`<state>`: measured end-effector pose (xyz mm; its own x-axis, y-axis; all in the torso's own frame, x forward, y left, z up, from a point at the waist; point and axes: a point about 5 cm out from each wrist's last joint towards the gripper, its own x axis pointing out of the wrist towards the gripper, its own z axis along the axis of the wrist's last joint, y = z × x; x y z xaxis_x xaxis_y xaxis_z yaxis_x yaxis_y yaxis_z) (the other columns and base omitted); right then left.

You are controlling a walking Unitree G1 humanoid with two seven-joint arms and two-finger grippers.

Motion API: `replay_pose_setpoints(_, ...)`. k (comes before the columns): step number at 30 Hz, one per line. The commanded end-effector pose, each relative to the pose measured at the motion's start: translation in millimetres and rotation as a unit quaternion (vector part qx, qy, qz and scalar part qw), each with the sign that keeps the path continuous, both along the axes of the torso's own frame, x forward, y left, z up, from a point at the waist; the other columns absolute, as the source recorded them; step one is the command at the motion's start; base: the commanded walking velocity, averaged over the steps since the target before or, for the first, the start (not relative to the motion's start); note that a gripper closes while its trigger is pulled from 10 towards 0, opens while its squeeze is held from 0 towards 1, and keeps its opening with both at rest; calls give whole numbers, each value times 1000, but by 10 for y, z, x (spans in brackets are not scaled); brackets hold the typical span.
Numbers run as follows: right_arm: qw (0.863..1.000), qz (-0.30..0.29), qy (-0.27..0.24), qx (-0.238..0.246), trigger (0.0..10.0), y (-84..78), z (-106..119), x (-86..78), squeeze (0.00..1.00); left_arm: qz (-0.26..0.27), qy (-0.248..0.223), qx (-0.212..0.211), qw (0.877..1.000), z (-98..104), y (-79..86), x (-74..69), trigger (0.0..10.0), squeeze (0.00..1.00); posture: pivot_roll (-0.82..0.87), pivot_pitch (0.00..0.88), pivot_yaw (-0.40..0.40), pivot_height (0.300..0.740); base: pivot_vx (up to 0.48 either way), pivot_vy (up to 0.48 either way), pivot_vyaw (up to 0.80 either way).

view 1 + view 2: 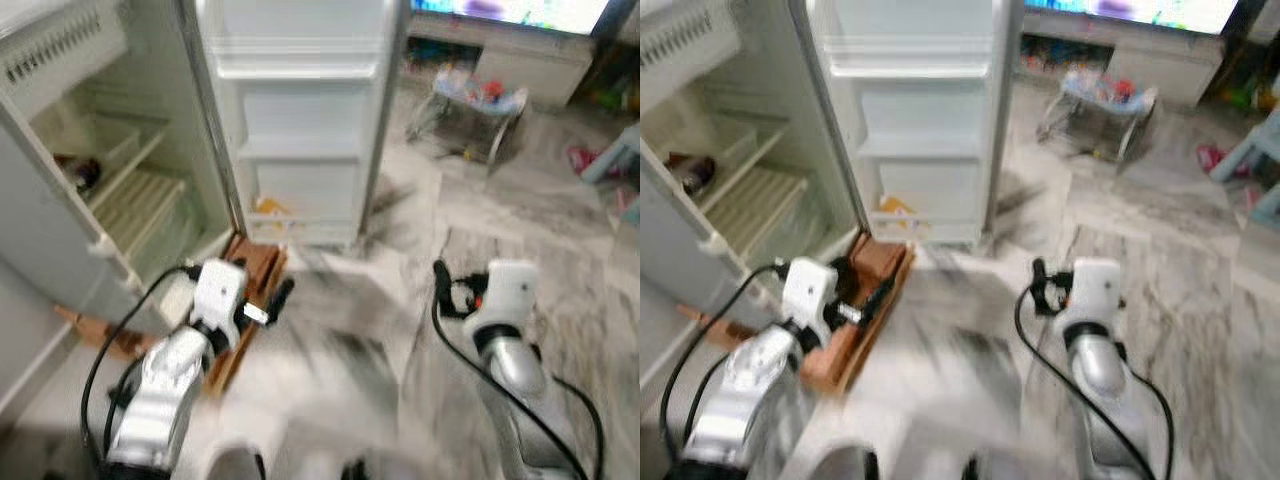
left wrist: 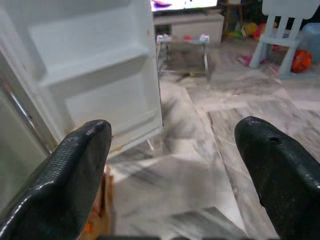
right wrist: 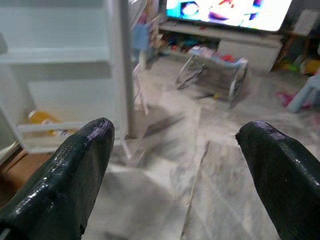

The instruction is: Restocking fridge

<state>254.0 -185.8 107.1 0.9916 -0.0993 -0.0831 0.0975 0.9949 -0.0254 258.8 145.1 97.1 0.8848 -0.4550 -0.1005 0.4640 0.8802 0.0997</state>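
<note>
The fridge [image 1: 130, 190] stands open at the left, with its white door [image 1: 300, 150] swung wide. A dark item [image 1: 80, 172] lies on an inner shelf, and an orange item [image 1: 270, 210] sits in the lowest door shelf. A brown wooden crate [image 1: 255, 265] rests on the floor at the foot of the fridge. My left gripper [image 1: 272, 303] hovers at the crate's right side, open and holding nothing; its fingers [image 2: 80, 170] are spread wide. My right gripper [image 1: 450, 285] hangs over the marble floor to the right, also open [image 3: 175, 165] and holding nothing.
The picture is blurred by motion. A small metal-framed seat [image 1: 470, 105] stands on the floor beyond the door, before a TV [image 1: 520, 10] on a low stand. A pale child's chair [image 2: 282, 30] and an orange ball [image 2: 301, 60] are at the far right.
</note>
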Motion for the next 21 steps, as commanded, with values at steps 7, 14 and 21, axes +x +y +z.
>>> replay_pose_setpoints(7, 1000, 3, -14, 11, 10000, 127, 51, 84, 0, 19, 16, 11, 1000, -61, 42, 14, 10000, 0, 50, 115, -1, 740, 376, -291, -757)
replay_pose_setpoints(14, 1000, -5, -13, 15, 10000, 120, 22, 57, 0, 11, 33, 7, 999, -127, 12, -38, 10000, 0, 36, 112, 5, 740, 442, 0, -689)
replay_pose_setpoints(21, 1000, -2, -7, 18, 10000, 159, -24, 50, 0, 7, 43, 0, 999, -201, -65, -75, 10000, 0, 35, 93, 4, 740, 458, 0, -118)
